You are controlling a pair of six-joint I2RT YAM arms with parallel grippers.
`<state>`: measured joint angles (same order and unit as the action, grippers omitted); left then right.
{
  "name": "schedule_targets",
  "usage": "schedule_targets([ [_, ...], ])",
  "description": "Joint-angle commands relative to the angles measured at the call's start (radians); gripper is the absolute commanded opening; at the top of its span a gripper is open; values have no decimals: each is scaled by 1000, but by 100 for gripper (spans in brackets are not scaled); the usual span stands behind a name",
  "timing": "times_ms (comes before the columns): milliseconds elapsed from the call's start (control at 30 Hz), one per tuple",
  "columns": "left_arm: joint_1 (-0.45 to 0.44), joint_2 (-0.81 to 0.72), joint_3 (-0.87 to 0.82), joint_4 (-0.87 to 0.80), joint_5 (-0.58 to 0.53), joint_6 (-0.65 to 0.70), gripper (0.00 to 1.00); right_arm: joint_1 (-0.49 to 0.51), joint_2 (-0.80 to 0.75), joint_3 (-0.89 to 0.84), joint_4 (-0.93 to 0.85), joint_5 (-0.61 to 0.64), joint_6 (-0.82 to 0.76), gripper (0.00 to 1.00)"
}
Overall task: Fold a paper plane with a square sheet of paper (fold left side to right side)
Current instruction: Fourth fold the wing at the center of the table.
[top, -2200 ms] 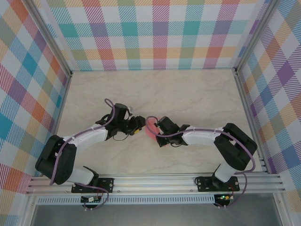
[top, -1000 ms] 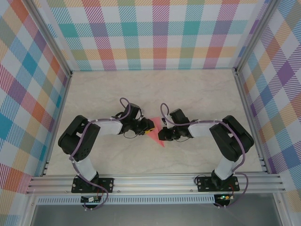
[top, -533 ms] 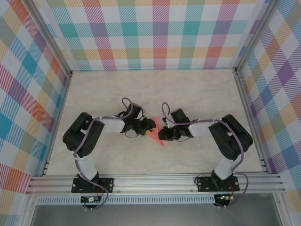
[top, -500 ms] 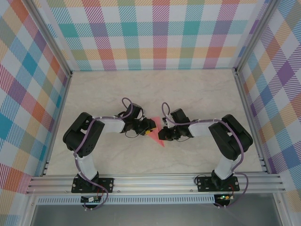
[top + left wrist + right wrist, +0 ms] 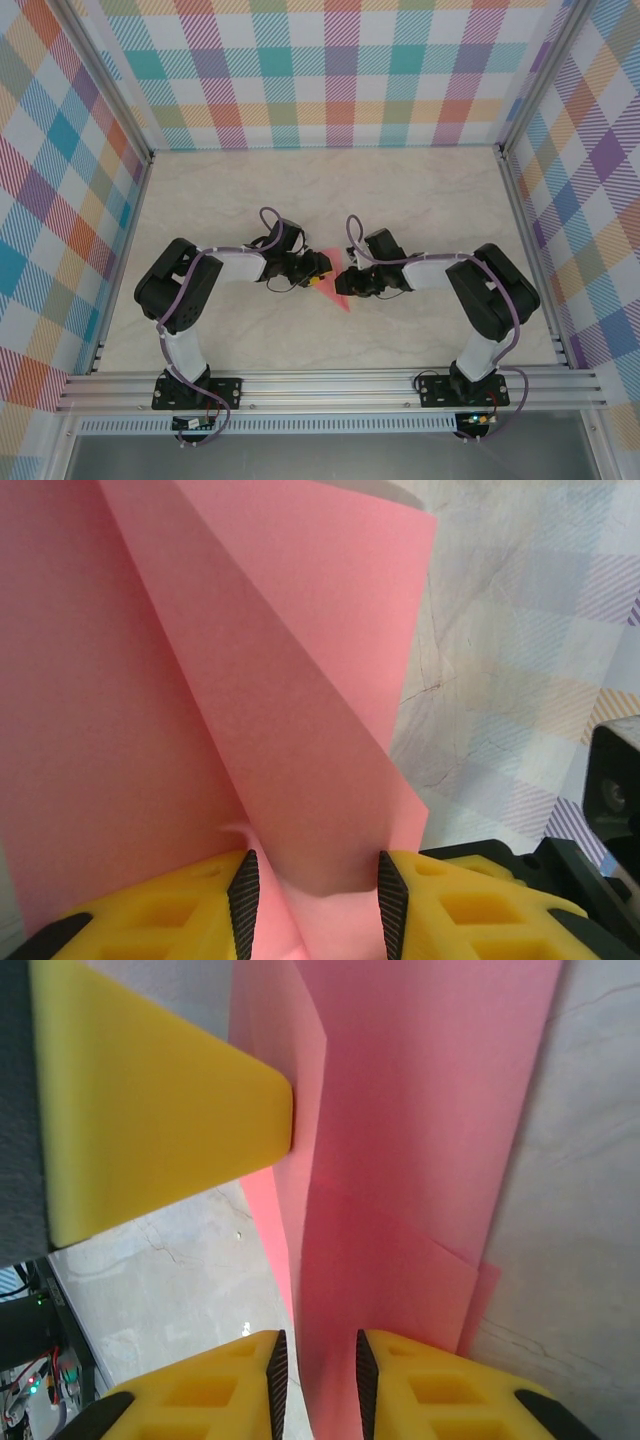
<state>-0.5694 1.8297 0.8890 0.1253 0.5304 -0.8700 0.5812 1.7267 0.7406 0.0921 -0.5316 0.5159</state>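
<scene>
**Top view, near to far.** At the near edge you see the aluminium rail [image 5: 330, 388] that carries both arm bases. Both arms reach inward over the marble-patterned bench [image 5: 400, 200]. The sheet of paper [image 5: 337, 292] lies at mid-bench between them, folded to a pink triangle with its tip pointing near.

**End effectors.** The left end effector [image 5: 318, 270] meets the sheet's left edge and the right end effector [image 5: 346, 284] its right edge.

**Wrist views.** The left end effector [image 5: 313, 885] is part open at a raised fold of the sheet [image 5: 250, 680], which fills the gap between its pads. The right end effector [image 5: 317, 1360] is part open at a creased flap [image 5: 420, 1140]. Checked walls [image 5: 330, 70] close the far side.
</scene>
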Motion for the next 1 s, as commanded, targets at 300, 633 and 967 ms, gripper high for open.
schedule_targets([
  [300,-17,10,17,-44,-17,22,38,-100,-82,9,22,-99,22,31],
  [633,-17,-1,11,-42,-22,21,38,-116,56,85,98,-222,73,30],
  [967,-17,-6,9,-43,-22,22,38,-95,98,79,101,-223,73,28],
])
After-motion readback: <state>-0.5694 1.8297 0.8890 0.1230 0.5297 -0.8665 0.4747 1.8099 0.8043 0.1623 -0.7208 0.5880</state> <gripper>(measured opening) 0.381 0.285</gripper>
